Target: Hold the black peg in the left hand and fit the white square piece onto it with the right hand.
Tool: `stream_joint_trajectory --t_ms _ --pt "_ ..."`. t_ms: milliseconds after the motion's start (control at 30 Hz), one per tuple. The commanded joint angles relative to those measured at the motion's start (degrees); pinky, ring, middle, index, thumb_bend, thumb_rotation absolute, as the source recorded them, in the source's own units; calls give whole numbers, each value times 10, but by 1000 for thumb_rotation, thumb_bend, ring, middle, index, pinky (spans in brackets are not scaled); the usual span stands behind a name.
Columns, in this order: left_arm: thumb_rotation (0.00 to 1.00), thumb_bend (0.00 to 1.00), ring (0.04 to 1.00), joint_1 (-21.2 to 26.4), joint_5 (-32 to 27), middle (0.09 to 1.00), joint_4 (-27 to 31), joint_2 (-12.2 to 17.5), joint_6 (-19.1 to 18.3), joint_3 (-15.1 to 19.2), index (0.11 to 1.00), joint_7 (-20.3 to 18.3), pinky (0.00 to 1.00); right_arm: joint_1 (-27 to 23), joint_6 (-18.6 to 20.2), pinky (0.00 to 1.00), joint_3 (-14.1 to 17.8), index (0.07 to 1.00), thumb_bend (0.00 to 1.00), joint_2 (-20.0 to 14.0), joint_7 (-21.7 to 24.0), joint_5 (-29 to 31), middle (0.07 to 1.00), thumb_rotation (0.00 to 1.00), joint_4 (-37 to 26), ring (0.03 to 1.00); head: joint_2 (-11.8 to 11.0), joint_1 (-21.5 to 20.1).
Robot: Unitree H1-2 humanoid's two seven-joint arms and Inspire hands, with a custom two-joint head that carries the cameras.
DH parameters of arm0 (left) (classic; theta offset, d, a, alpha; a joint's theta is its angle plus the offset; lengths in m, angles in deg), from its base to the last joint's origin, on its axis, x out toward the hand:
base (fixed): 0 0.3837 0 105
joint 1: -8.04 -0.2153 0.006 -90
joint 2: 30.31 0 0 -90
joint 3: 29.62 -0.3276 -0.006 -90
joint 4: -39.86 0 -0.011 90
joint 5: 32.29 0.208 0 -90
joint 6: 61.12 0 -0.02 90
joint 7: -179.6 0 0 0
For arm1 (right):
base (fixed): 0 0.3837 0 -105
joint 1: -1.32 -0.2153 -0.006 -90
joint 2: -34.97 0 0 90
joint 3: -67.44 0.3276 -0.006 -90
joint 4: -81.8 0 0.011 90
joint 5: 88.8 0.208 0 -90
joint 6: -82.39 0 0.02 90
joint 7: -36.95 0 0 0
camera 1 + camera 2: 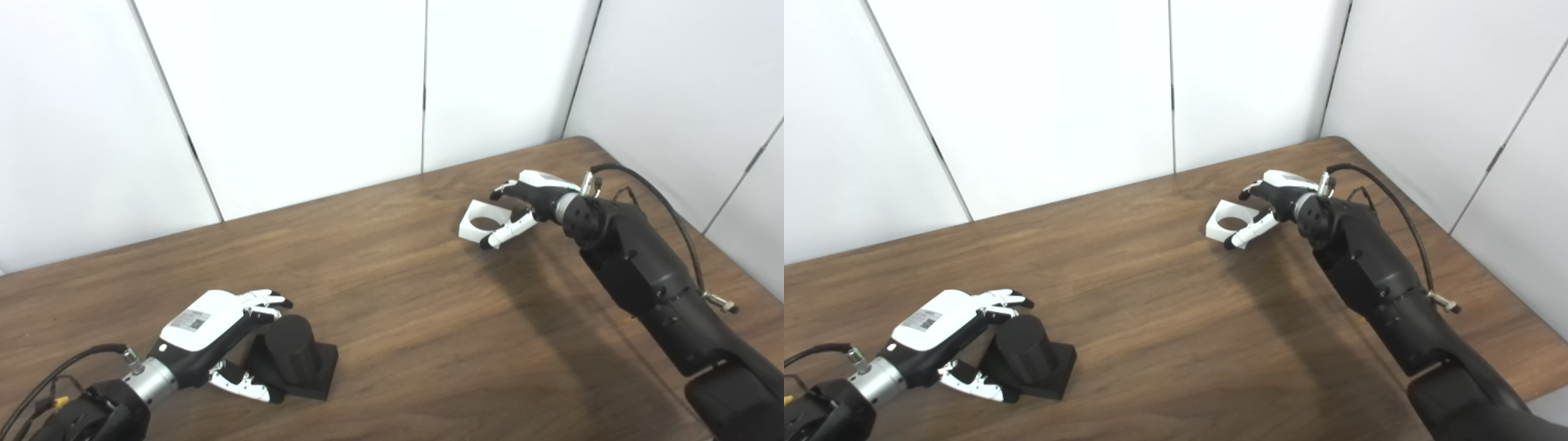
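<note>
Near the front left of the desk (392, 318), my left robot hand (211, 334) wraps around the black peg (291, 349). Its fingers (263, 301) curl around the far side of the peg's round post and its thumb lies low along the front of the peg's square base. The peg stands upright with its base flat on the wood, and I am grasping it where it rests rather than holding it in the air.

Far across the desk, toward the back right, my right robot hand (530, 199) is reaching for the white square piece (484, 222). The piece is a flat white block with a large round hole through its middle. It lies flat on the wood. My fingers reach over its far edge while my thumb sits beside its near right edge. The peg and the white piece lie well apart, at opposite sides of the desk.

Both of my forearms are black, and each has a dark cable looping beside the wrist. The desk is dark brown wood with visible grain and a rounded far right corner. White wall panels (1041, 92), split by thin dark seams, close in behind the desk and along its right side.
</note>
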Motion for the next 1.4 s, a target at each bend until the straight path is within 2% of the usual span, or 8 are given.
stream_joint_trajectory --t_ms 0,100,267,533,867,1033,1233,1367 --pt "62 524 893 -19 26 854 -13 22 -5 -16 488 -43 770 -9 2 794 -2 890 825 -2 5 15 992 406 9 961 1 0" --pt "62 524 894 -20 26 855 -9 22 -8 -16 488 -44 767 -10 2 786 -5 880 817 1 0 17 986 349 15 953 3 1" --pt "62 524 899 -22 21 857 -2 23 -14 -14 488 -49 781 -9 1 765 -14 864 808 4 -15 22 977 320 22 942 5 2" --pt "63 525 888 -24 24 849 -7 23 -5 -13 488 -40 767 -9 2 774 -23 860 804 10 -27 30 973 387 25 944 6 2" --pt "63 524 889 -23 24 851 -10 22 -3 -14 488 -41 773 -7 2 780 -27 867 799 24 -29 18 967 400 27 939 10 4" --pt "63 524 893 -22 25 853 -1 20 -13 -15 488 -49 773 -10 1 760 -44 862 811 26 -43 17 961 399 42 925 12 5" --pt "64 525 892 -20 27 852 -9 18 -8 -16 488 -42 770 -15 2 810 -70 860 818 27 -43 -2 962 415 55 929 12 7" --pt "64 524 890 -20 28 850 -9 17 -6 -15 488 -41 771 -16 2 805 -75 855 827 32 -44 -6 964 407 63 927 13 8"
